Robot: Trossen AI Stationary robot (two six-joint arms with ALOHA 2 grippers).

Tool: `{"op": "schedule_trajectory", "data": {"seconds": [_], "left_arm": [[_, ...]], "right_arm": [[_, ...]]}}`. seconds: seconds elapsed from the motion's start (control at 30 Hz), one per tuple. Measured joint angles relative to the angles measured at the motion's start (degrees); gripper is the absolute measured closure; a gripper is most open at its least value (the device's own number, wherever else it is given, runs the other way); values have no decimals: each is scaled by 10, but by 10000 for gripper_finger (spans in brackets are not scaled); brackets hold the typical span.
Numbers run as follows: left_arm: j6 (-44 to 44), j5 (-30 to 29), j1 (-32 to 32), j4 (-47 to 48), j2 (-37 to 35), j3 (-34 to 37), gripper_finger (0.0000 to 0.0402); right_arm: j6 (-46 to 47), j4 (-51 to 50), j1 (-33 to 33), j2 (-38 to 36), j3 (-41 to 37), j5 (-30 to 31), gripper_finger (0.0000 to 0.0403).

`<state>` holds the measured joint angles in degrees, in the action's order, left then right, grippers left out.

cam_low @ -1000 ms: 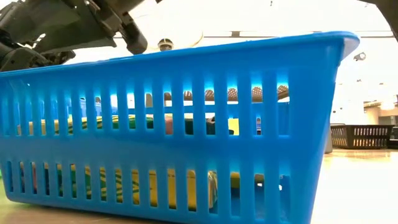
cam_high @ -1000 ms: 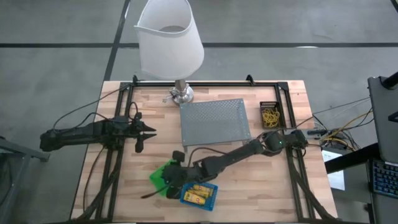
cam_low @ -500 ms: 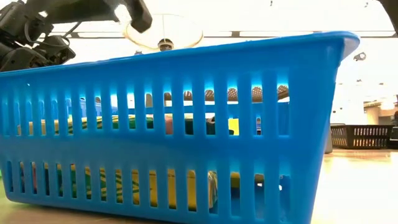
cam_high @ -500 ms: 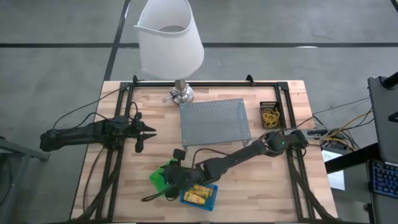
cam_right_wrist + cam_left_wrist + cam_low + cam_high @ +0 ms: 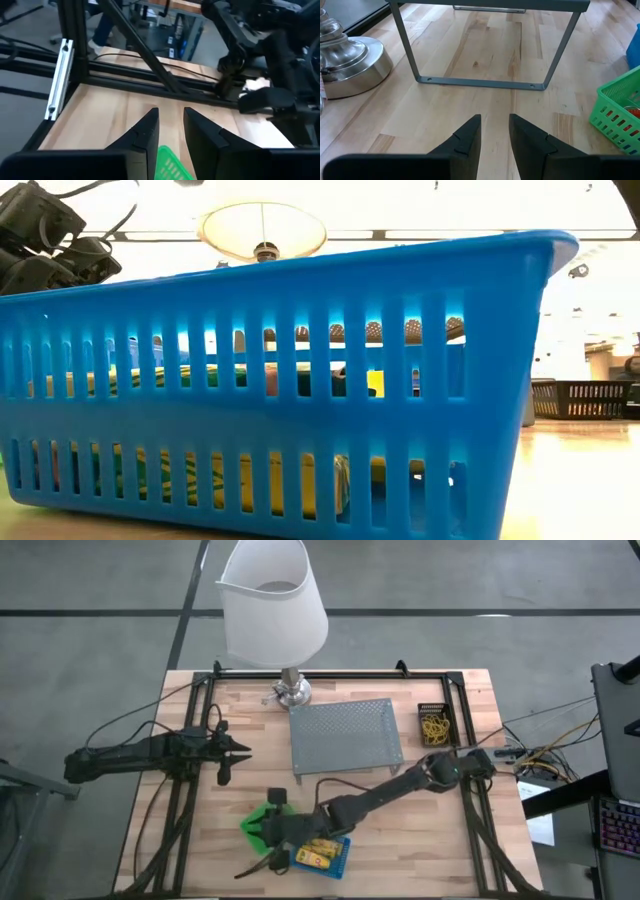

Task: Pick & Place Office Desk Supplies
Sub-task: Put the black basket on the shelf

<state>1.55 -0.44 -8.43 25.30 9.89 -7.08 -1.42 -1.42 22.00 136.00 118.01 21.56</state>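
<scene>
Both end effector fingers (image 5: 145,131) narrowed above green bin (image 5: 262,823).

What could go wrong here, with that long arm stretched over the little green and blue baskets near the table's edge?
The right gripper hangs high over the green bin, right beside the blue bin. A sideways move lower down might nudge either one, and both sit near the table's front edge, so they could slide off. A dark cable trails beside that arm and might snag. The left gripper waits off to the side, clear of this.
</scene>
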Motion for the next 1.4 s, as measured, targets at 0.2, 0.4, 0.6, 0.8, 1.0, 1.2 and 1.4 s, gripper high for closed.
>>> {"op": "schedule_trajectory", "data": {"seconds": [0.2,0.4,0.6,0.8,1.0,1.2,1.4], "left_arm": [[0,0,0,0,0,0,296],[0,0,0,0,0,0,296],[0,0,0,0,0,0,296],[0,0,0,0,0,0,296],[0,0,0,0,0,0,295],[0,0,0,0,1,0,295],[0,0,0,0,4,0,295]], "right_arm": [[-32,6,-23,0,-1,-63,321],[-60,32,-53,-3,-1,-172,321],[-42,62,-102,-10,-1,-374,321],[-55,11,-113,-17,-4,-340,321],[-99,-6,-98,-45,-9,-242,321],[-116,15,-101,-87,-70,-275,321],[-117,149,-100,-170,-228,-269,321]]}}
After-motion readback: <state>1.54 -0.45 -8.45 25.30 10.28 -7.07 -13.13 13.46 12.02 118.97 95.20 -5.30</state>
